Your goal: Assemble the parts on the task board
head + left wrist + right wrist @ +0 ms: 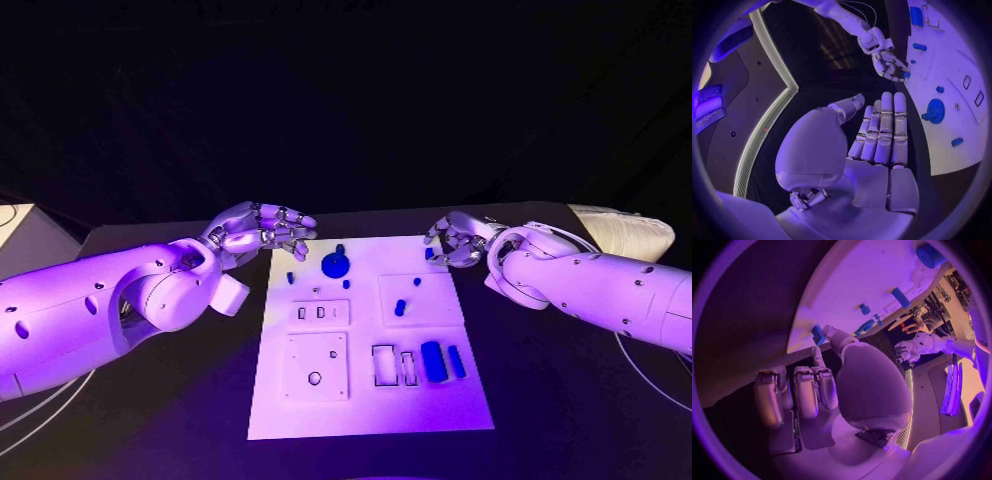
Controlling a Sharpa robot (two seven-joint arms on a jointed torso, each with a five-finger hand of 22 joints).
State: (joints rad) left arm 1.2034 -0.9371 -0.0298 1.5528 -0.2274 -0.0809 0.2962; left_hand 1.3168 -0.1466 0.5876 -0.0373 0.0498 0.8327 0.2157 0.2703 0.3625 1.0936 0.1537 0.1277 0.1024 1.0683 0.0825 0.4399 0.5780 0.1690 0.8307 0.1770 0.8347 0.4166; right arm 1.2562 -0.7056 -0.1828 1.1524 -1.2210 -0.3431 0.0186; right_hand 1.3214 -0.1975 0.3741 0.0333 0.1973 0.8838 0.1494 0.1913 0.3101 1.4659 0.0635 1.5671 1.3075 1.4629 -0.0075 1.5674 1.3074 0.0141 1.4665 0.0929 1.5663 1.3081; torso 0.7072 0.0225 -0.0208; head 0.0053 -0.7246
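The white task board (pixel 361 395) lies in the middle of the black table. On it are a round blue disc (pixel 335 265), several small blue pegs such as one mid-board (pixel 400 307), and two long blue bars (pixel 433 360) near the slots. My left hand (pixel 267 230) hovers over the board's far left corner; its fingers (pixel 882 130) are stretched out side by side and hold nothing. My right hand (pixel 459 240) is at the far right corner. Its thumb and one finger close on a small blue part (pixel 818 334) at the board's edge, the other fingers (pixel 795 392) curled in.
White plates with recesses (pixel 316 366) sit on the board's near left, and rectangular slots (pixel 384 364) beside the long bars. Black table (pixel 577 400) surrounds the board. A pale ribbed object (pixel 627 232) stands at the far right, a pale box (pixel 22 240) at the far left.
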